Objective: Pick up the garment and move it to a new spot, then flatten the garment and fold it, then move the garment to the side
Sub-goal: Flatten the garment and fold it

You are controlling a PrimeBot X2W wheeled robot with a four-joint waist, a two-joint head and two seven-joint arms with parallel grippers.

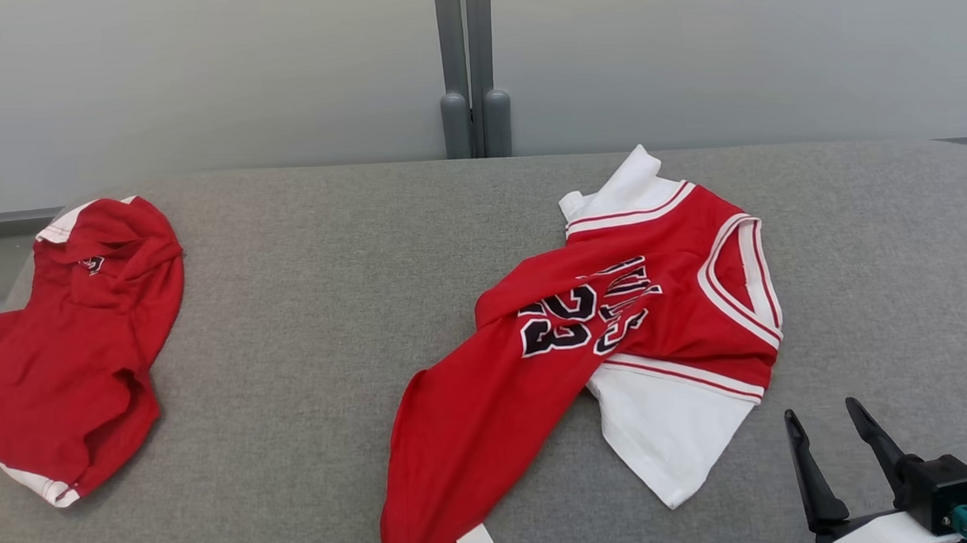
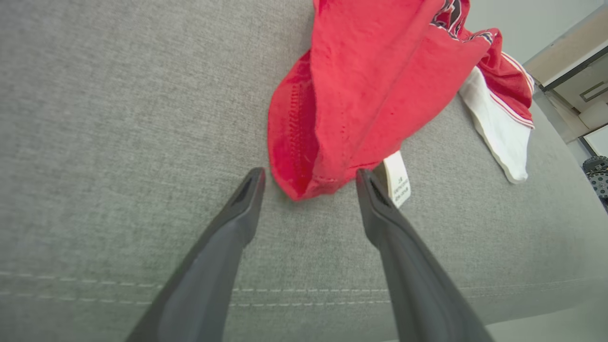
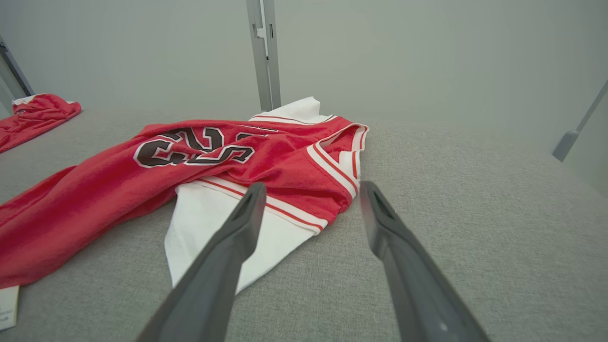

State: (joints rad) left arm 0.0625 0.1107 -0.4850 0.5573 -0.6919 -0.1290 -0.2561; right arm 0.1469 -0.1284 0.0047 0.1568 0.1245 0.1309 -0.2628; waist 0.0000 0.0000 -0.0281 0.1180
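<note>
The left gripper (image 2: pixel 309 181) stands with its jaws spread wide and nothing pinched. The red hem corner of the jersey (image 2: pixel 370 80) lies slack on the grey cushion (image 2: pixel 118 118) between the two tips, with the care label (image 2: pixel 397 179) just beside the tip at 3 o'clock. The right gripper (image 1: pixel 822 419), at 4 o'clock in the head view, is likewise wide open and empty, hovering near the white sleeve (image 1: pixel 665 427) (not touching it, as far as I can tell). The jersey sprawls from centre toward 2 o'clock, twisted, its body stretched into a long tail reaching 6 o'clock. A second red garment (image 1: pixel 73 343) sits well apart at 9 o'clock. The cloth looks light, soft and limp, likely to sag and bunch rather than hold shape, and not fragile. The best purchase seems to be the hem corners or the banded shoulder edges, pinched through both layers, one per gripper, so it hangs flat.
</note>
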